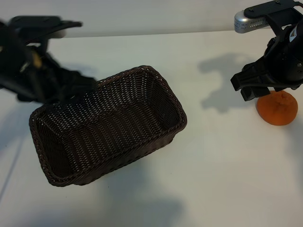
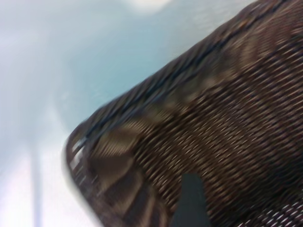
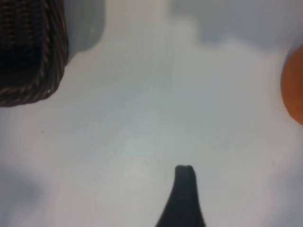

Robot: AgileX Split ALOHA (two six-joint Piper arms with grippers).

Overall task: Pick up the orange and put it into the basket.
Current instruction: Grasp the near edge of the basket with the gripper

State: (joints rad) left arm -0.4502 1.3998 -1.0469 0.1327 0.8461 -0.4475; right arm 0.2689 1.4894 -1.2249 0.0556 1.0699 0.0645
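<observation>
The orange (image 1: 278, 109) lies on the white table at the far right, small and round with a knobby top. In the right wrist view only an edge of the orange (image 3: 294, 85) shows. My right gripper (image 1: 242, 88) hangs just beside and above it, on the basket's side, open and holding nothing; one dark fingertip (image 3: 184, 176) shows over bare table. The dark brown wicker basket (image 1: 147, 69) stands left of centre. My left gripper (image 1: 71, 82) is at the basket's far left rim, open. Its wrist view looks onto the basket (image 2: 227, 94), with one fingertip (image 2: 191, 189) over the weave.
White table (image 1: 213, 165) stretches between the basket and the orange. A corner of the basket (image 3: 28, 52) shows in the right wrist view. A silver camera housing (image 1: 248, 21) sits on the right arm at the top right.
</observation>
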